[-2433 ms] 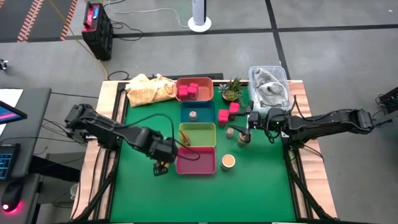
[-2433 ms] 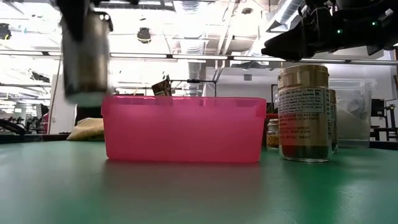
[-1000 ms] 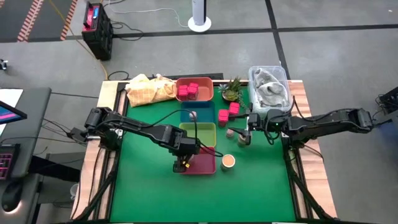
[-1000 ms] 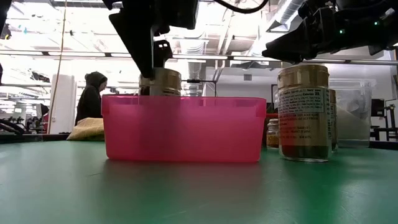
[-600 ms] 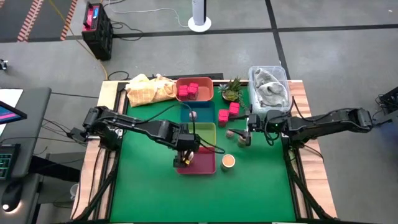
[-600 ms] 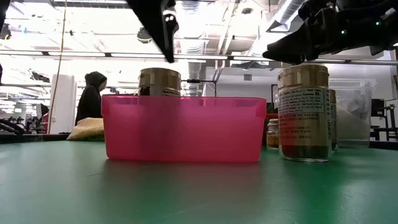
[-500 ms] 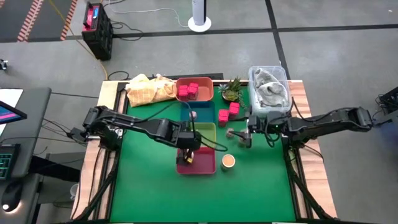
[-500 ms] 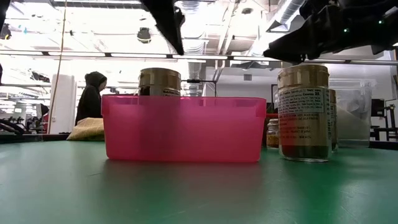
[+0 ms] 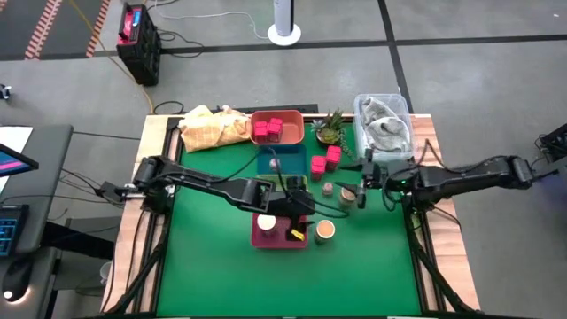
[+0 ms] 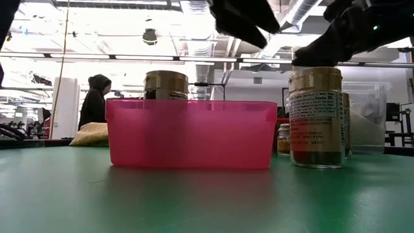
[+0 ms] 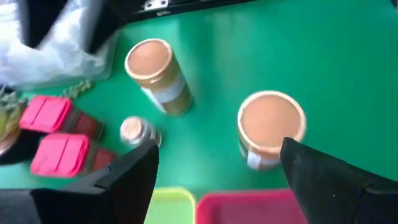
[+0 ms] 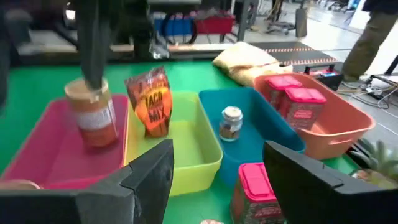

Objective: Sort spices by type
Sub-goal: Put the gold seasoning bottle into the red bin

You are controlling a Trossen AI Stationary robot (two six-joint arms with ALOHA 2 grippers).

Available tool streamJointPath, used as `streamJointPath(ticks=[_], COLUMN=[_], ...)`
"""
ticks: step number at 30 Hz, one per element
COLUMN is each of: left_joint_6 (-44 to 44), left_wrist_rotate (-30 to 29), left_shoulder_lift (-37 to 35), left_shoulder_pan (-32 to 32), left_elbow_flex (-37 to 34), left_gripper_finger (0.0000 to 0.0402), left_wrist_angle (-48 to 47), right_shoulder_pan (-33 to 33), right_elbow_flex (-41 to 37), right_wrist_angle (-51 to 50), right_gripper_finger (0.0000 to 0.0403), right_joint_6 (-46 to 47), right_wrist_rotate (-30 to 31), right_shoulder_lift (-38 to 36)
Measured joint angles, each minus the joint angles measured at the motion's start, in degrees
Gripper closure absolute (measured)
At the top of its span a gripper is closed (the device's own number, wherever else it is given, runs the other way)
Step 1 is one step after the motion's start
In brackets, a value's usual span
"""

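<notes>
One tan-lidded spice jar [image 9: 267, 223] stands on its base in the magenta tray [image 9: 282, 240]. A second one [image 9: 325, 229] stands on the green table just right of that tray. My left gripper [image 9: 299, 229] hangs open above the tray's right end, slanting down toward this second jar [image 11: 272, 121], with nothing between its fingers. A third jar [image 11: 149, 59] and a small shaker [image 11: 132, 129] stand farther off, near my right gripper [image 9: 359, 190]. It is open and empty, at mid-right. Magenta packs [image 9: 324, 159] stand on the table behind them.
A yellow-green tray [image 12: 180, 143] holds an orange seasoning packet [image 12: 151, 99]. The teal tray [image 12: 261, 134] holds a shaker [image 12: 231, 121], and the salmon tray [image 12: 329, 118] has magenta packs. A small plant [image 9: 330, 127], a clear bin [image 9: 383, 124] and a yellow cloth [image 9: 213, 126] line the far edge.
My left gripper has risen off the jar in the magenta tray and swung toward the table's right, tipping up from pointing down to a slant. The jar stays standing in the tray. My right gripper has drawn back a little toward the right edge.
</notes>
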Motion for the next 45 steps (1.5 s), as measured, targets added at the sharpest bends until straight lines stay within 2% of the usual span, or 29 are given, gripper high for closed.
streamJointPath(ticks=[8,19,26,31,41,45], left_joint_6=[0.34,-3.82,3.60,8.43,8.44,8.60], left_wrist_rotate=[8.70,19.58,19.44,13.11,12.70,12.67], left_shoulder_lift=[5.38,8.77,9.80,10.81,14.09,13.93], left_shoulder_pan=[1.08,2.60,1.31,0.40,0.66,0.69], left_elbow_flex=[-0.04,-0.07,-0.09,-0.09,-0.11,-0.11], left_gripper_finger=[0.0079,0.0078,0.0042,0.0006,0.0006,0.0023], left_wrist_angle=[9.52,14.41,15.71,16.27,16.48,17.22], right_shoulder_pan=[0.00,-0.13,-0.13,-0.13,-0.13,-0.13], right_elbow_flex=[-1.59,-3.04,-3.04,-3.04,-3.04,-3.04], right_wrist_angle=[-4.86,-3.97,-3.85,-3.81,-4.08,-4.40], right_gripper_finger=[0.0127,0.0127,0.0127,0.0127,0.0127,0.0127], right_joint_6=[2.32,2.68,2.68,2.71,2.69,2.69], right_wrist_rotate=[1.89,2.41,2.41,2.41,2.37,2.35], right_shoulder_lift=[-11.30,-11.81,-11.80,-11.79,-11.77,-11.77])
